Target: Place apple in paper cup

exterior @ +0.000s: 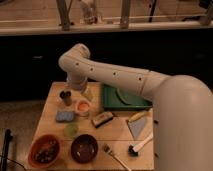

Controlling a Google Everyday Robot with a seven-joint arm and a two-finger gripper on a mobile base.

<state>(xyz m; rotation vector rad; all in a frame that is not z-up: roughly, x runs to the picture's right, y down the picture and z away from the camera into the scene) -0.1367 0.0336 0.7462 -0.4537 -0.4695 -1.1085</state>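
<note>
A paper cup stands on the left half of the wooden table. An orange-red round thing, seemingly the apple, shows in its mouth. My gripper hangs from the white arm just above and behind the cup, very close to its rim. Whether it touches the cup or the apple is hidden from here.
A dark cup stands left of the paper cup. Also on the table are a blue sponge, a green lump, an orange bowl, a dark bowl, a green tray, a block brush, a flat grey thing and a fork.
</note>
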